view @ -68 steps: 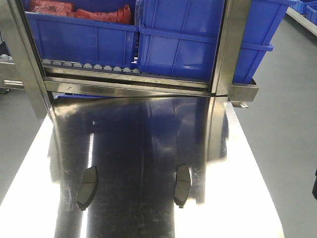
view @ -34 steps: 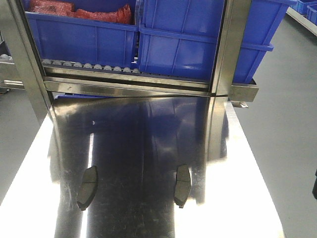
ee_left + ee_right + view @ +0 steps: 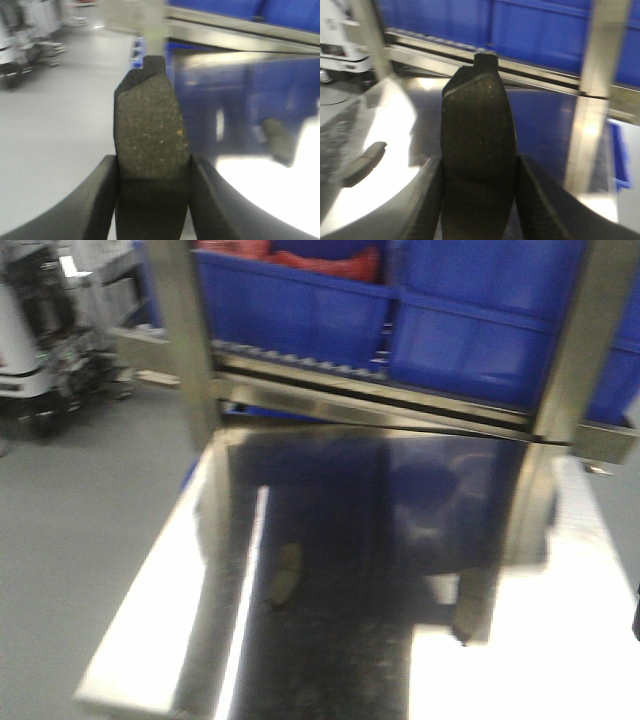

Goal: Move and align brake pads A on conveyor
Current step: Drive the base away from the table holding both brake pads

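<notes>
My left gripper (image 3: 152,167) is shut on a dark-grey brake pad (image 3: 150,125) that stands up between its fingers. My right gripper (image 3: 479,170) is likewise shut on a second brake pad (image 3: 477,130). Two more pads lie flat on the shiny steel table: one (image 3: 277,141) shows to the right in the left wrist view, one (image 3: 364,162) to the left in the right wrist view. The blurred front view shows both lying pads (image 3: 283,575). Neither gripper appears in the front view. The conveyor is out of view.
The steel table (image 3: 520,670) ends at a metal frame post (image 3: 190,340) and a roller rail. Blue bins (image 3: 470,320) sit on the rack behind, one holding red parts. Grey floor (image 3: 80,520) and a piece of machinery (image 3: 40,340) lie to the left.
The front view has swung to the left and blurred, so the table and rack now sit further right and floor fills the left. The pads on the table have not shifted on it.
</notes>
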Available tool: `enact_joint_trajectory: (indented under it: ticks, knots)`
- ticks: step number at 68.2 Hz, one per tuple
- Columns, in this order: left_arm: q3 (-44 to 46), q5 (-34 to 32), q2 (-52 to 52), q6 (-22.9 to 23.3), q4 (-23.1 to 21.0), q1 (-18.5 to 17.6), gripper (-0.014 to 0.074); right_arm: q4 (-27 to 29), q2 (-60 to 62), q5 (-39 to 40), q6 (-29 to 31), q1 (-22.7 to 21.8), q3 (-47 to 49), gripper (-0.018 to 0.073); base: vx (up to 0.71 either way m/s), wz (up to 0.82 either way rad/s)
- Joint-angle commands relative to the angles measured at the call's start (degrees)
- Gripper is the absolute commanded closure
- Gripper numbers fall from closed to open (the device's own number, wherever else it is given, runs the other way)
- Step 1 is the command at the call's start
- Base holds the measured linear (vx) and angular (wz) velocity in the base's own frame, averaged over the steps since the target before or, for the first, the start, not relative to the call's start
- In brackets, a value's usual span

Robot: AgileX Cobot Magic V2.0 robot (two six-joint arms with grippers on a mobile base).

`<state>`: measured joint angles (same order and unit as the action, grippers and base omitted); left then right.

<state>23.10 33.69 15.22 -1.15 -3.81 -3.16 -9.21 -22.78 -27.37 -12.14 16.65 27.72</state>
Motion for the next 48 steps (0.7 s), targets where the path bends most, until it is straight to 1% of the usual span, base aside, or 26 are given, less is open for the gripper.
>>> enact_joint_trajectory:
  ticks: [1,48]
  knots:
    - [1.68,-5.65,0.45,0.12,-0.43,-0.23,0.0602,-0.85,-0.11,5.34,0.48,0.0,1.68,0.0566,-0.17,0.81]
    - [1.68,-5.65,0.45,0.12,-0.43,-0.23,0.0602,-0.85,-0.11,5.4,0.48,0.0,1.68,0.0566,-0.21,0.8]
